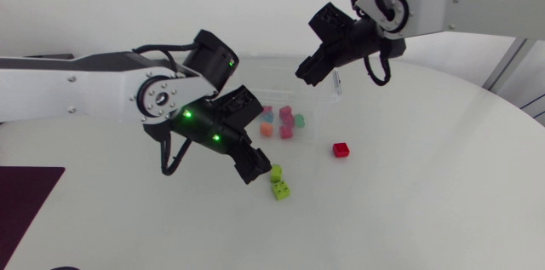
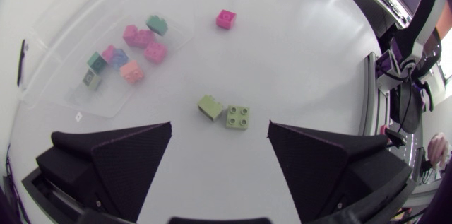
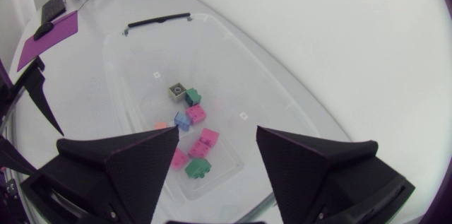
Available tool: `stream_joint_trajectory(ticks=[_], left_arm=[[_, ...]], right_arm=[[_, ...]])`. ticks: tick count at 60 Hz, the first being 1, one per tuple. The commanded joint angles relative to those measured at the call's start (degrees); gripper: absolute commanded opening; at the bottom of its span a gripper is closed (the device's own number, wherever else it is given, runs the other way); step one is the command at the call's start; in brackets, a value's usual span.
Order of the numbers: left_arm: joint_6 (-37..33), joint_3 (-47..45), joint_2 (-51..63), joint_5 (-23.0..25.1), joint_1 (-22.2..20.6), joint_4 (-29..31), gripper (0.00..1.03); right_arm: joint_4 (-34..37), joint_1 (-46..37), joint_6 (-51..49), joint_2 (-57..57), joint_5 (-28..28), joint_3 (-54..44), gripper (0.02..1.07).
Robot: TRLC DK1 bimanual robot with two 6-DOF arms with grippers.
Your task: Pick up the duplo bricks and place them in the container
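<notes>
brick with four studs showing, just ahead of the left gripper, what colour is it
Lime green. The brick shows best in the left wrist view.

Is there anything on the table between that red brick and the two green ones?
No. Between the red brick and the green bricks the table is bare, as the head view and left wrist view both show.

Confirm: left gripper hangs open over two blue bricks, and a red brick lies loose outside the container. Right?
Not blue: the two bricks under the open left gripper are lime green, as the left wrist view shows. The red brick does lie loose outside the container.
</notes>
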State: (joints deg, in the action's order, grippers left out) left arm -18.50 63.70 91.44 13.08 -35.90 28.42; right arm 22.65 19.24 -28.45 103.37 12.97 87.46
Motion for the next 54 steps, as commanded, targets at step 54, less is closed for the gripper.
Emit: stream_joint_trajectory(ticks=[54], left_arm=[[20.3,18.0,26.2,-15.6,-7.6,2.9,0.74]], right_arm=[[-12.2,-6.9,-0.5,-40.7,3.4,-51.2,0.98]])
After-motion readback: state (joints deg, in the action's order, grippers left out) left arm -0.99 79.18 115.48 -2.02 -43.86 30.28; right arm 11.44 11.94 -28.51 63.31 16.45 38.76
